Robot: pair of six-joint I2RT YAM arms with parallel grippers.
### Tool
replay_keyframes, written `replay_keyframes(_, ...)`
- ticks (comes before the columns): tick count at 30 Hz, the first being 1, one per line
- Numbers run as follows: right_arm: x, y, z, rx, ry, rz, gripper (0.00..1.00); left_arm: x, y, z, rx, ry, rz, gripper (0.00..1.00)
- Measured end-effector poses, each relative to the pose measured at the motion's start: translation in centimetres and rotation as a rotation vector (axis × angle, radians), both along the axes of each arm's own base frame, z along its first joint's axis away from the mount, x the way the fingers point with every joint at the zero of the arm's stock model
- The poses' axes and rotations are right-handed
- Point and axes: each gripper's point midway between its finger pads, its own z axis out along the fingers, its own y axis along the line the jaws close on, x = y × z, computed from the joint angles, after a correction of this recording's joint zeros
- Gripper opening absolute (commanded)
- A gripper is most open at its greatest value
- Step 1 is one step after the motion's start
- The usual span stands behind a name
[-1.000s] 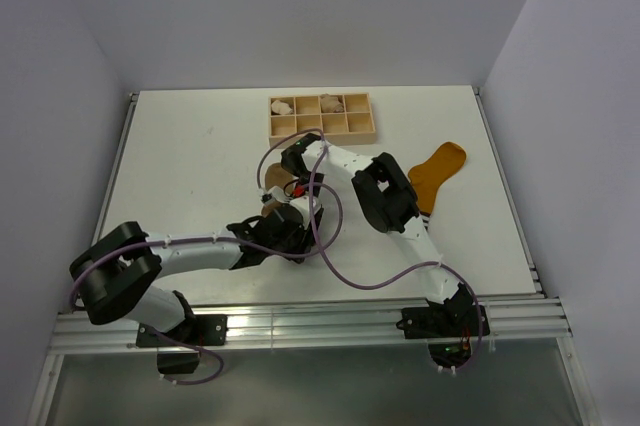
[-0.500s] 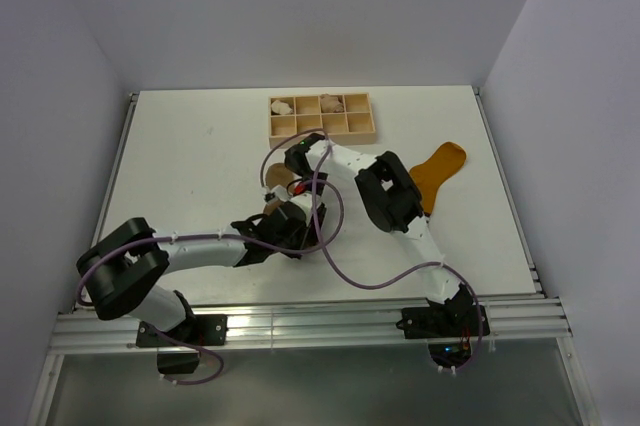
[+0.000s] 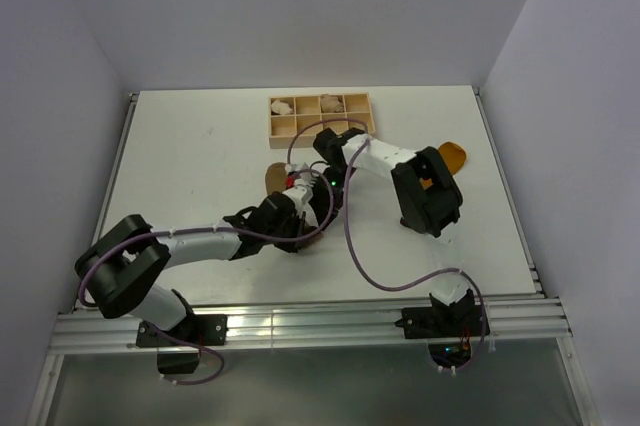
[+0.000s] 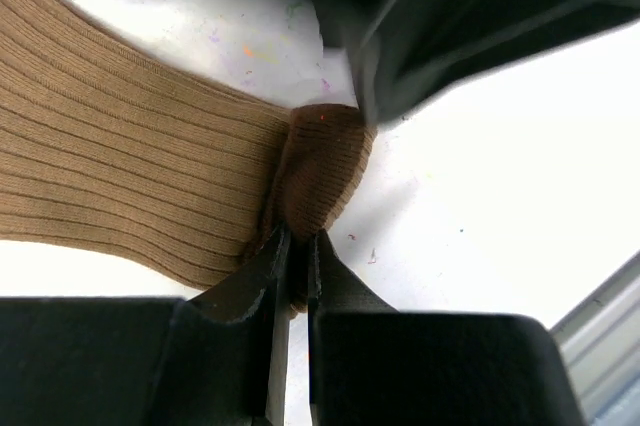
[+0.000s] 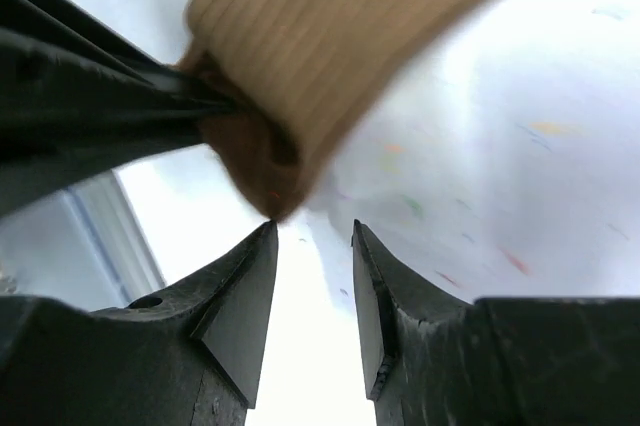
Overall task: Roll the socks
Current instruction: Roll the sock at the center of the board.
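Just in front of the wooden tray (image 3: 320, 133), seen from above, the tan sock (image 3: 274, 177) lies on the white table (image 3: 180, 166). Only its rounded end shows, because the left gripper (image 3: 298, 214) and the right gripper (image 3: 318, 178) crowd over the rest. To the tray's right and nearer the bases, the mustard-orange sock (image 3: 452, 155) is mostly covered by the right arm (image 3: 428, 196). Pale bundles (image 3: 283, 105) sit in the tray's far row.

From the left wrist, the left gripper is clenched on the sock's dark brown end (image 4: 320, 176), its jaws nearly together with fabric pinched between them. The ribbed tan body runs off to the left, and a dark blurred bulk blocks the upper right.

From the right wrist, the right gripper is released, its jaws apart with nothing between them. The dark end sits just beyond the fingertips, and the left gripper's fingers (image 5: 100, 116) reach in from the left, gripping it.
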Motion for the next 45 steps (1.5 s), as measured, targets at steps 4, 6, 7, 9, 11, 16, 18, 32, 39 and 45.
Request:
replay_keyframes(4, 1.5, -0.7, 0.7, 0.036, -0.076, -0.098, 0.44, 0.2, 0.3, 0.1, -0.060, 0.043, 0.008, 0.00)
replay_keyframes(6, 2.2, -0.9, 1.0, 0.057, -0.115, -0.156, 0.44, 0.3, 0.5, 0.1, -0.086, 0.066, 0.013, 0.00)
replay_keyframes(7, 2.5, -1.1, 1.2, 0.068, -0.133, -0.192, 0.44, 0.4, 0.7, 0.1, -0.100, 0.081, 0.021, 0.00)
replay_keyframes(9, 2.9, -1.5, 1.4, 0.090, -0.179, -0.257, 0.44, 0.6, 1.0, 0.2, -0.126, 0.111, 0.031, 0.00)
replay_keyframes(11, 3.2, -1.9, 1.7, 0.110, -0.220, -0.311, 0.44, 0.9, 1.4, 0.2, -0.151, 0.141, 0.048, 0.00)
replay_keyframes(16, 3.5, -1.7, 3.5, 0.221, -0.348, -0.384, 0.45, 1.1, 2.0, 0.1, -0.214, 0.230, 0.065, 0.00)
replay_keyframes(18, 3.5, -1.5, 4.4, 0.276, -0.396, -0.393, 0.46, 1.2, 1.9, 0.1, -0.237, 0.265, 0.065, 0.00)
replay_keyframes(32, -0.1, 3.9, 4.5, 0.326, -0.654, -0.238, 0.56, 2.0, 3.8, 0.1, -0.335, 0.521, 0.135, 0.00)
replay_keyframes(39, -1.5, 4.2, 4.1, 0.237, -0.805, -0.188, 0.80, 2.0, 3.8, 0.0, -0.351, 0.622, 0.119, 0.01)
replay_keyframes(45, -1.2, 4.1, 4.2, 0.170, -0.919, -0.172, 0.79, 1.8, 4.1, -0.1, -0.380, 0.696, 0.106, 0.00)
